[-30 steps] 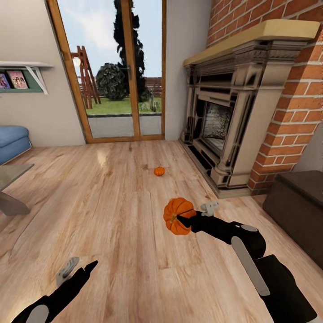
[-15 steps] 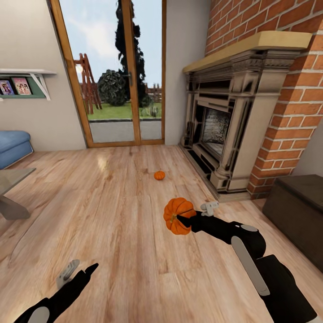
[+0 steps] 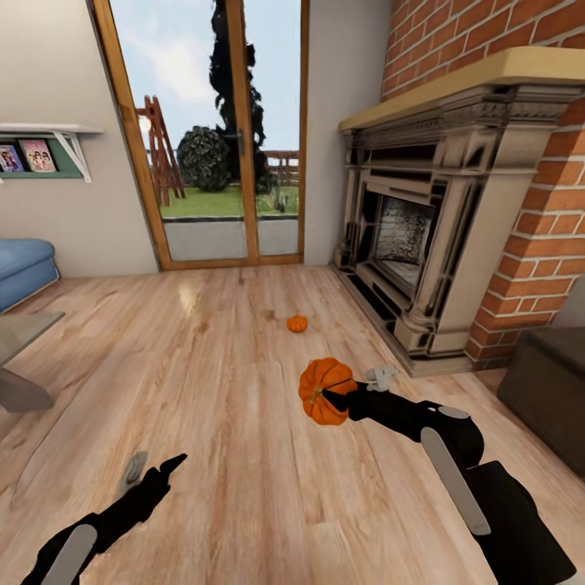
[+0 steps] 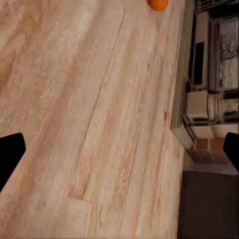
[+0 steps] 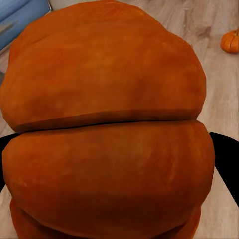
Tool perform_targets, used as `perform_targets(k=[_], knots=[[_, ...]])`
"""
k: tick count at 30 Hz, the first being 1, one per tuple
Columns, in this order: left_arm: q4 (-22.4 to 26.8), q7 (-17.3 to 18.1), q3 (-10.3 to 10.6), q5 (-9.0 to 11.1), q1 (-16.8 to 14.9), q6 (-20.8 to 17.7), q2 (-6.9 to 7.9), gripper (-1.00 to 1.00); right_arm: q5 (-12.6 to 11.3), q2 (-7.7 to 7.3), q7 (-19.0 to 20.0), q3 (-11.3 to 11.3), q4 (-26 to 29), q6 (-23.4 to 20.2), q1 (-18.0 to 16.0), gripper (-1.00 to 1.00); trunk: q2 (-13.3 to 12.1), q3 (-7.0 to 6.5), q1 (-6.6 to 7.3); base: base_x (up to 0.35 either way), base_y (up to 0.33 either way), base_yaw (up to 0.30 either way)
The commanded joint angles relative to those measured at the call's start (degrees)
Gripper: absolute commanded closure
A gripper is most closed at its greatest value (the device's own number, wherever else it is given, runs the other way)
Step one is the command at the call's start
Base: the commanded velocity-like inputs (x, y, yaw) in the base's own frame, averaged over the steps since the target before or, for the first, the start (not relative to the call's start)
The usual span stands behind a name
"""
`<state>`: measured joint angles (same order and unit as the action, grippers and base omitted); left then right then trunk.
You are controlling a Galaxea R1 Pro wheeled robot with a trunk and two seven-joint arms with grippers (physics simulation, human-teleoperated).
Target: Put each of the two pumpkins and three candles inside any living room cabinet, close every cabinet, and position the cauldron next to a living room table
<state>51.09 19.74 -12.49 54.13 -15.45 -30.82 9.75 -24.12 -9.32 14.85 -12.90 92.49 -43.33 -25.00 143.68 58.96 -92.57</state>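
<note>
My right gripper [image 3: 331, 398] is shut on a ribbed orange pumpkin [image 3: 319, 379], held above the wooden floor; up close in the right wrist view this pumpkin [image 5: 107, 124] sits between the black fingers [image 5: 226, 164]. A second, small pumpkin [image 3: 297, 323] lies on the floor farther ahead, near the fireplace, and also appears in the wrist views [image 5: 230, 41] [image 4: 158, 4]. My left gripper [image 3: 154, 473] hovers low at the front left, open and holding nothing [image 4: 119, 154]. The dark-brown cabinet [image 3: 548, 382] stands at the right edge, partly cut off.
A stone fireplace [image 3: 422, 244] with a brick chimney fills the right wall. Glass doors [image 3: 219, 146] stand straight ahead. A blue sofa [image 3: 23, 266] and a glass table [image 3: 20, 333] sit at the left. Open wooden floor [image 3: 203, 366] lies between.
The whole view has shifted slightly as the camera moved. My left gripper has risen a little and moved forward. The right gripper still holds the pumpkin in the same pose.
</note>
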Motion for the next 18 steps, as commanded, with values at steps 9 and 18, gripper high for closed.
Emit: perform_targets(k=[9,18], knots=[[-21.89,2.84,0.22,-0.23,-14.61,-1.69,0.79,-1.0,-0.22,-0.28,0.17,2.42,0.06,-0.3,-0.35,1.0,0.02,0.06,-0.01,0.255,0.239,-0.046],[-25.56,2.15,0.19,-0.26,-17.0,-1.54,0.96,-1.0,-0.22,-0.41,0.25,3.74,0.06,-0.35,-0.75,1.0,0.02,0.06,-0.01,0.259,0.228,-0.205]])
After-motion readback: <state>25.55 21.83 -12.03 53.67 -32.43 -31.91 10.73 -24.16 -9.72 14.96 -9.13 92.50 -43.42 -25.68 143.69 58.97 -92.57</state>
